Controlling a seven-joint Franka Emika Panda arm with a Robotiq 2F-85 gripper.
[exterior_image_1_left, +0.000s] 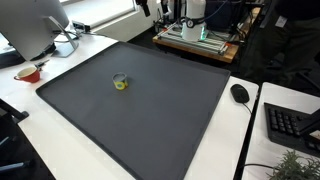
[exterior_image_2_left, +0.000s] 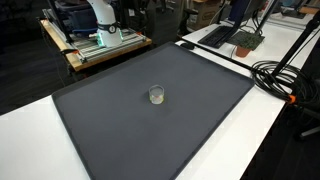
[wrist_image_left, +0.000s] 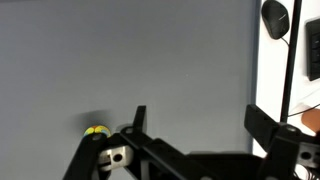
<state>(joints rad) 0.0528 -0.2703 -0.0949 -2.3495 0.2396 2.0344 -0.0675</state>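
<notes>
the gripper (wrist_image_left: 195, 113) shows in the wrist view, coming in from the bottom edge. its jaws are spread wide and nothing sits between them; only bare mat (wrist_image_left: 150, 50) lies in the gap. it has hold of nothing.

the glass (exterior_image_1_left: 120, 82) stands upright on the dark mat (exterior_image_1_left: 150, 130), with something yellow in its bottom. in both exterior views it is a little off the middle, well in from every edge (exterior_image_2_left: 156, 95), leaning toward the mat edge that runs by the monitor (exterior_image_1_left: 30, 28). in the wrist view only its yellow part (wrist_image_left: 96, 131) shows, near the bottom left corner, outside the jaws and just beside one finger (wrist_image_left: 140, 118), partly hidden by the gripper's frame. whether it touches the finger cannot be told.

off the mat, on the white table (exterior_image_1_left: 60, 150), a red cup (exterior_image_1_left: 28, 72) sits near the monitor. a mouse (exterior_image_1_left: 239, 93) lies just past the opposite mat edge, with a keyboard (exterior_image_1_left: 290, 124) beyond it. cables (exterior_image_2_left: 275, 75) run along the table beside the mat in an exterior view.
</notes>
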